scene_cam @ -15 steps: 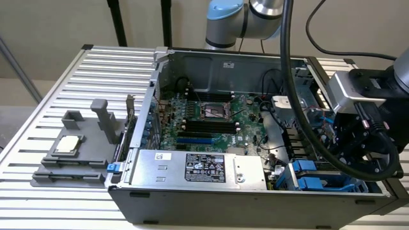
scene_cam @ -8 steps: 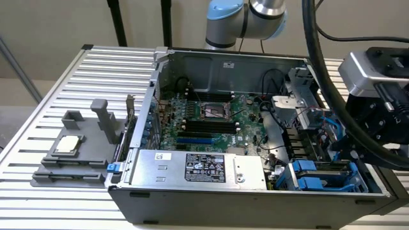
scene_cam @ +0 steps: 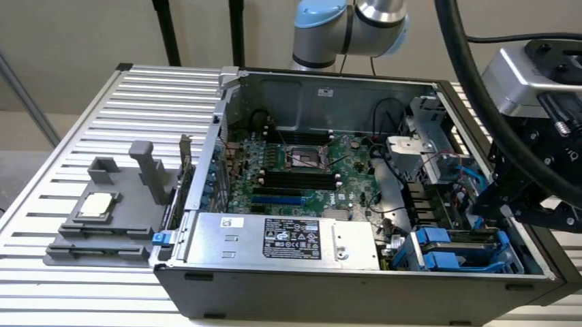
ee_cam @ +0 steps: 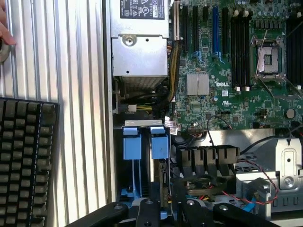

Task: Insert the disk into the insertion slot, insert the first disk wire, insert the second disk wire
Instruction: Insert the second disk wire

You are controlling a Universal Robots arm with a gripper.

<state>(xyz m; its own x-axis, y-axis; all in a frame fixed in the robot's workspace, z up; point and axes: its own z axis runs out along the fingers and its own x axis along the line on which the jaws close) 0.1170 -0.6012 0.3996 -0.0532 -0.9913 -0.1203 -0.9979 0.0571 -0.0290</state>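
Blue tabs marked the slot [scene_cam: 464,248] at the case's [scene_cam: 364,300] front corner on the exterior view's right, beside the power supply [scene_cam: 282,240]. A disk edge seemed to sit inside the slot [ee_cam: 144,163], though I couldn't be sure. The gripper [scene_cam: 532,197] hung just above it; its fingers were partly apart. A keyboard [ee_cam: 23,161] lay outside the case.

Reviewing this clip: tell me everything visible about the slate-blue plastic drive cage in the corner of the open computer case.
The slate-blue plastic drive cage sits in the open case's near corner on the exterior view's right, beside the silver power-supply box. Its walls look like moulded plastic, with bright blue tabs standing side by side along one end. A flat drive edge shows between its walls in the wrist view, apparently seated. The black gripper hangs just over the cage's other end; whether they touch is unclear.
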